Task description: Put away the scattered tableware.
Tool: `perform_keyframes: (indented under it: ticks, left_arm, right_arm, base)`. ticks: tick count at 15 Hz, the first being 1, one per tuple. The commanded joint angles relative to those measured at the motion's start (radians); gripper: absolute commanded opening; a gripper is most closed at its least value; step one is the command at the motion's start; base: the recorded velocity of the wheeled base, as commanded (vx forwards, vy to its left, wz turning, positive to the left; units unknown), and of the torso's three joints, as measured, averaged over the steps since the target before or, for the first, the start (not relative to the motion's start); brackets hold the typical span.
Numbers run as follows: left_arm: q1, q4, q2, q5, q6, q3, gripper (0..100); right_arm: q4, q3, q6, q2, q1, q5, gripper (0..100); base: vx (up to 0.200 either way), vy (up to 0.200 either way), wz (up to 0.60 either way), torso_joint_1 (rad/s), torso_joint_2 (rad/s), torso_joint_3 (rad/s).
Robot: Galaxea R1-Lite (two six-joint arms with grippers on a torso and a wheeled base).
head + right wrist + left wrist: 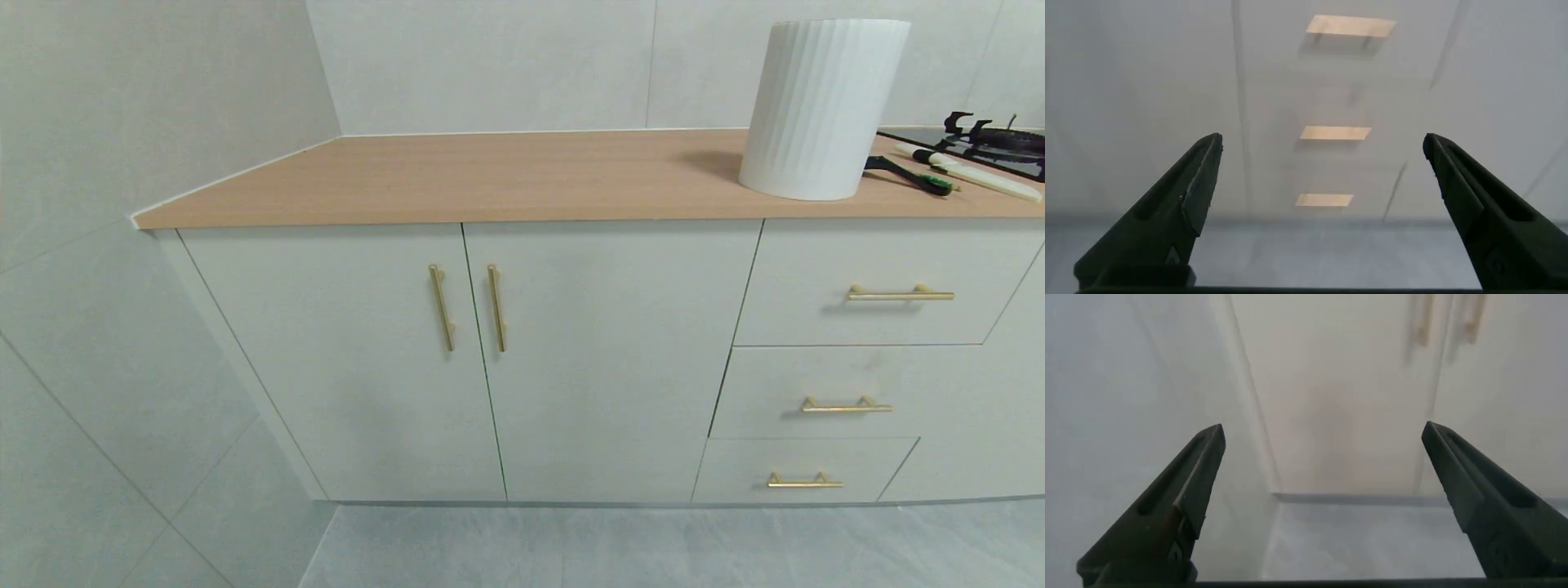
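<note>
On the wooden countertop (490,175) a tall white ribbed container (823,108) stands at the right. Beside it lie a black-handled utensil (908,175) with a green tip and a long white utensil (971,172). My left gripper (1323,445) is open, held low before the blurred double cabinet doors (1372,400) and the floor. My right gripper (1323,155) is open too, facing the drawer stack, whose gold handles (1335,132) show blurred beyond it. Nothing lies between either pair of fingers.
A black stove grate (992,139) sits at the counter's far right. Below are two cabinet doors with vertical gold handles (442,307) and three drawers (882,282) with gold bars. A tiled wall (122,163) closes the left side; grey floor (653,547) lies in front.
</note>
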State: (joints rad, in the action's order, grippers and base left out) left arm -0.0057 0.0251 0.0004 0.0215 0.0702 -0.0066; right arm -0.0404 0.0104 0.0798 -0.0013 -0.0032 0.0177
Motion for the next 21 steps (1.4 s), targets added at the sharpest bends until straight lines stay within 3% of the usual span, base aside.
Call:
perform_keyframes:
  ticks: [1,5,18,21]
  left_arm:
    - [0.000,-0.040,0.000,-0.035,-0.024,0.004,100]
    - [0.000,-0.027,0.000,-0.035,-0.063,0.005,100]
    - [0.000,-0.027,0.000,-0.031,-0.067,0.005,100]
    - [0.000,-0.027,0.000,-0.031,-0.067,0.005,100]
  right_arm:
    - [0.039,-0.009,-0.005,0.003,0.000,-0.031,100]
    - [0.036,-0.010,-0.058,0.003,0.002,-0.038,100]
    - [0.036,-0.010,-0.086,0.003,0.002,-0.031,100]
    - [0.036,-0.010,-0.086,0.003,0.002,-0.031,100]
  base:
    - [0.000,0.000,0.00,0.000,0.00,0.000]
    - [0.000,0.000,0.00,0.000,0.00,0.000]
    - [0.000,0.000,0.00,0.000,0.00,0.000]
    - [0.000,-0.200,0.00,0.002,0.00,0.001]
